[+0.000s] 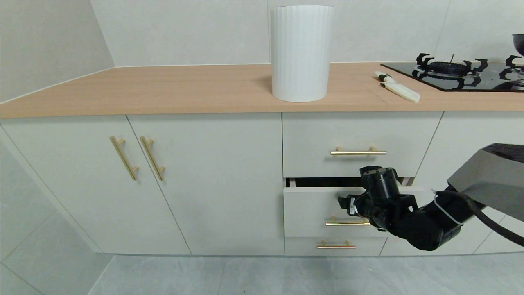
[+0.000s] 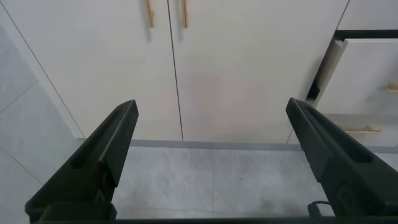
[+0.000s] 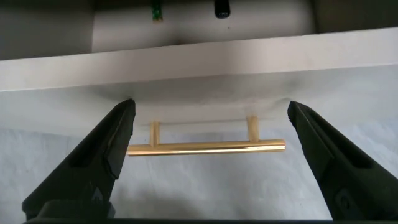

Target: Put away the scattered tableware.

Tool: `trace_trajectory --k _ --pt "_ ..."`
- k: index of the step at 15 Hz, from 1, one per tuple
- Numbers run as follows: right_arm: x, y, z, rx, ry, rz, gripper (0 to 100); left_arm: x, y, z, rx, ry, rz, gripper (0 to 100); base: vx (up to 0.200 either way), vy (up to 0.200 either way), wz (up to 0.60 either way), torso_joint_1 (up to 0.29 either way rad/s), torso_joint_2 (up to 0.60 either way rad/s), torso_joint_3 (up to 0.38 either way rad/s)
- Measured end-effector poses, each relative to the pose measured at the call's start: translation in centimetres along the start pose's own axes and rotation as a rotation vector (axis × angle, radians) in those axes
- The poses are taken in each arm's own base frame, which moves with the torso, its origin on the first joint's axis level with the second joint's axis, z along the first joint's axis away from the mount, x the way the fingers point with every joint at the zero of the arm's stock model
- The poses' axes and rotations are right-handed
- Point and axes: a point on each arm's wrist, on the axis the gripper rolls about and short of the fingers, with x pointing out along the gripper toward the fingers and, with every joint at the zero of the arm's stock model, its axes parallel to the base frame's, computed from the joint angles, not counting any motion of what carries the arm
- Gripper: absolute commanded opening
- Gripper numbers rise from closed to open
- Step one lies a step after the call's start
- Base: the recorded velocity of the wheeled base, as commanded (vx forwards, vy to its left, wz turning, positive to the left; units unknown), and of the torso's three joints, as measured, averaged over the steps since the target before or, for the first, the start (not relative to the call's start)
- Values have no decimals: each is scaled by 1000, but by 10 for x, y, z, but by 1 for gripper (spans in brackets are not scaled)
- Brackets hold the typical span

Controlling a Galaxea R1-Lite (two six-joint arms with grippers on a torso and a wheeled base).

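Before middle drawer [image 1: 315,205], at 4 o'clock from white container [image 1: 301,53], right gripper [image 3: 210,111] spread wide, empty, astride brass handle [image 3: 205,148]. Drawer stands slightly out, probably as storage place. Knife [image 1: 398,87] lies on counter [image 1: 163,88], 3 o'clock from container. Left gripper [image 2: 211,109] wide open, empty, facing cabinet doors [image 2: 236,62].

Domestic kitchen, fitted. A wood-effect countertop [image 1: 184,88] ran across the upper half of the head view. At upper right sat a black glass gas hob [image 1: 450,76] with cast pan supports, a white-bladed knife [image 1: 397,87] lying beside it. Below were pale cupboard doors [image 1: 82,184] at left and a stack of drawers [image 1: 356,131] at lower right, all with brass bar handles [image 1: 358,153]. The wall [image 1: 184,28] and grey floor [image 1: 245,274] were tiled.
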Motion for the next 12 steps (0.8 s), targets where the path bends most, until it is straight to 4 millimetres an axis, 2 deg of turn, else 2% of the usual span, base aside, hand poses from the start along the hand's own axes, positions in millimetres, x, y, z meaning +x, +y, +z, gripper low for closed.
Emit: trace_trajectory --k 12 --pt "22 -3 11 124 -79 6 100 0 0 0 0 0 0 100 0 0 0 0 0 0"
